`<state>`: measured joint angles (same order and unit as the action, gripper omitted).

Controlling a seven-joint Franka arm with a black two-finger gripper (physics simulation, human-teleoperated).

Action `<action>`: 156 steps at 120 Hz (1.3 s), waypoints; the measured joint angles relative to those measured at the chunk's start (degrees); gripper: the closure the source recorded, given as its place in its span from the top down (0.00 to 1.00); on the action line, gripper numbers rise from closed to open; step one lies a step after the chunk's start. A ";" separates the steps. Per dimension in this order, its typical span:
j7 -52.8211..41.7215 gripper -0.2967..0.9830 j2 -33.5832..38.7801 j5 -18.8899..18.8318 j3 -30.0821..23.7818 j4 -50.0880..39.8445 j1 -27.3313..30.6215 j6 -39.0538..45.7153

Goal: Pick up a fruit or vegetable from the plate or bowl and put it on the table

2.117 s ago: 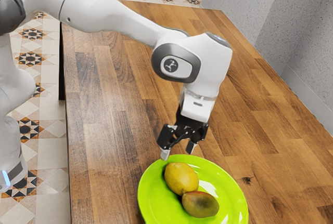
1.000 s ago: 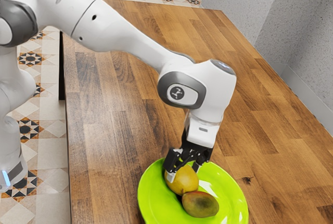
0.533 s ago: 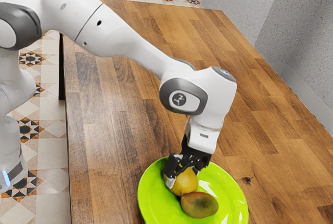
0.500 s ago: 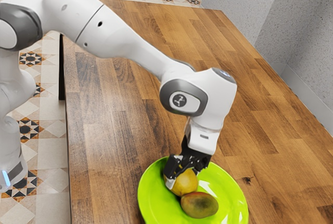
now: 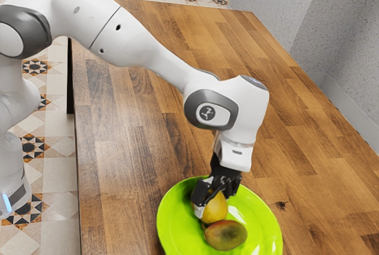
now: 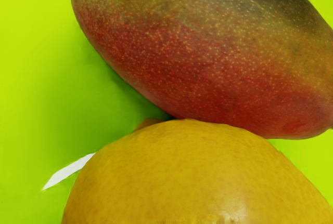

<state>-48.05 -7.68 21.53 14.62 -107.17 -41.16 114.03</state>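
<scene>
Yellow fruit (image 5: 215, 210) sits between the fingers of the gripper (image 5: 214, 203), which is clamped on it directly beneath the wrist, low at the green plate (image 5: 262, 224), exterior view. The mango (image 5: 225, 235) lies beside it, away from the arm's base. Wrist view: mango against fruit, long side facing it; a straight lift toward the table (image 5: 142, 131) likely risks a nudge.

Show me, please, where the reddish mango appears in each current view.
Exterior view: the reddish mango lies near the lower edge, on the green plate.
Wrist view: the reddish mango shows large, beside the yellow fruit.
Shared landmark: the yellow fruit.
</scene>
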 joint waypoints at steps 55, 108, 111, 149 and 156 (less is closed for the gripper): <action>0.53 0.36 5.25 -0.96 15.69 2.71 -0.39 2.01; -1.98 0.53 5.66 -0.62 21.32 4.09 10.12 2.07; -2.18 0.58 5.70 -0.45 21.29 4.10 9.88 1.96; -4.38 0.75 6.13 0.60 21.14 4.05 3.65 1.02; -4.65 0.75 6.17 1.03 21.14 4.05 3.16 1.17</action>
<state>-52.70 -1.51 22.56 35.76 -103.12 -38.00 115.21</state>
